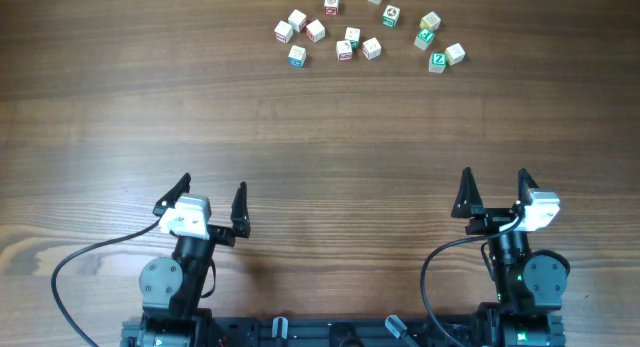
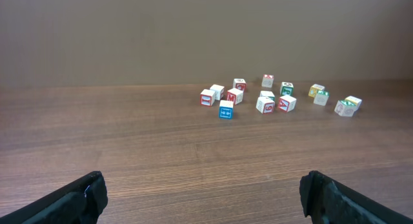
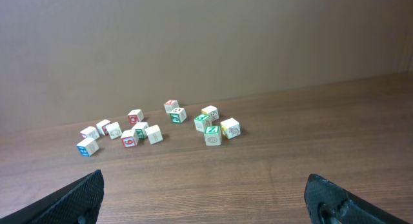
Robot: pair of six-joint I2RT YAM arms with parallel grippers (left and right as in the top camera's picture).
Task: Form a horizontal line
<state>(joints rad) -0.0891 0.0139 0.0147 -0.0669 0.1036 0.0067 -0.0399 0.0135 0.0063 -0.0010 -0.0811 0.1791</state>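
Several small white letter cubes lie scattered at the far edge of the table; no touching row of three shows. A blue-printed cube [image 1: 297,55] sits at the near left of the cluster, also in the left wrist view [image 2: 226,110] and the right wrist view [image 3: 86,146]. A red-printed cube [image 1: 345,50] and a mostly plain white cube [image 1: 371,48] lie just right of it. My left gripper [image 1: 213,192] and right gripper [image 1: 494,182] are open and empty, near the front edge, far from the cubes. Their jaws show in the wrist views [image 2: 203,195] [image 3: 203,195].
Green-printed cubes [image 1: 437,60] [image 1: 425,37] [image 1: 391,16] lie at the right of the cluster, beside a yellowish cube [image 1: 455,53]. More red-printed cubes [image 1: 331,4] sit at the back. The wooden table [image 1: 320,137] stretches between grippers and cubes.
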